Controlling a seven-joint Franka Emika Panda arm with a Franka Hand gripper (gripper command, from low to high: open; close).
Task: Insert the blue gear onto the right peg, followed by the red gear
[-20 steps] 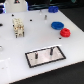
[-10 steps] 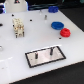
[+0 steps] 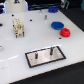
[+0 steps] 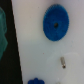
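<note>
From the exterior view's left, a small pale block-like object (image 3: 18,27) with dark dots stands on the white surface (image 3: 30,45). Nearer the front edge lies the grey base plate (image 3: 44,56) with its black border, and two thin dark pins rise from it; the right peg (image 3: 50,51) is the one toward the exterior view's right, and nothing sits on it. Farther back and to the right, the blue gear (image 3: 57,25) lies flat on the surface, and the red gear (image 3: 65,32) lies just beside it, a little nearer the front, well apart from the plate.

In my wrist view the blue gear (image 4: 55,23) shows from above, flat on the surface, its dark centre hole visible. A second blue shape (image 4: 36,81) shows at the picture's edge, too blurred to name. My fingers do not appear in either picture, so I cannot tell whether they are spread or pressed together.
</note>
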